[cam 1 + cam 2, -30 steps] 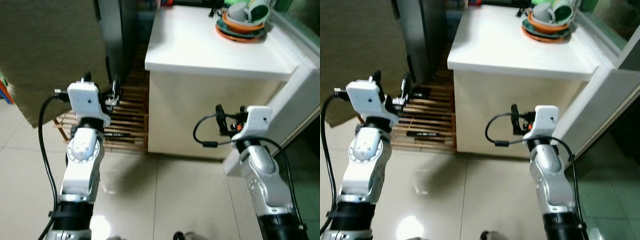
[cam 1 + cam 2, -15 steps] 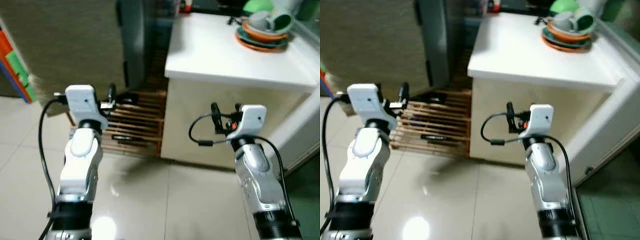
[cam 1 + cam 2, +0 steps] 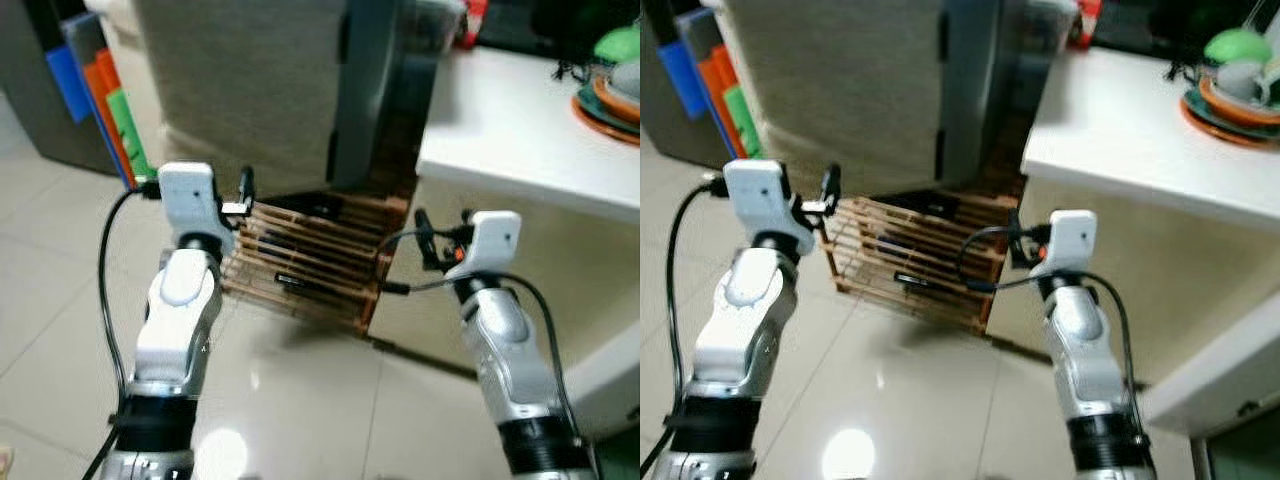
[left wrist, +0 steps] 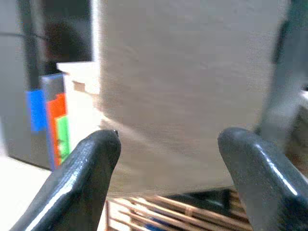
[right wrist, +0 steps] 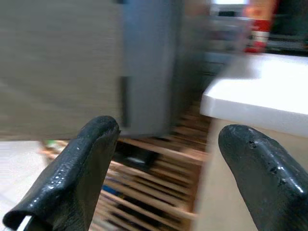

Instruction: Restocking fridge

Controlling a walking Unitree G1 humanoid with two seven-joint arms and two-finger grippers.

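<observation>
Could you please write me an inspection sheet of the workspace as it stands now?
Surface: glossy tiled floor; white counter on the right.
Job's things: tall grey fridge-like cabinet, shut; no stock items seen.
Clutter: wooden slatted crate on the floor; stacked dishes on the counter; coloured panels.
Grippers: left claw open, holding nothing; right claw open, holding nothing.
Cables: black cable along the left arm; looped cable at the right wrist.
Surroundings: beige panel.

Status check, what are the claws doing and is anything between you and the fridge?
Left claw open, empty. Right claw open, empty. Fridge ahead, door shut. Wooden crate on floor by white counter.
</observation>
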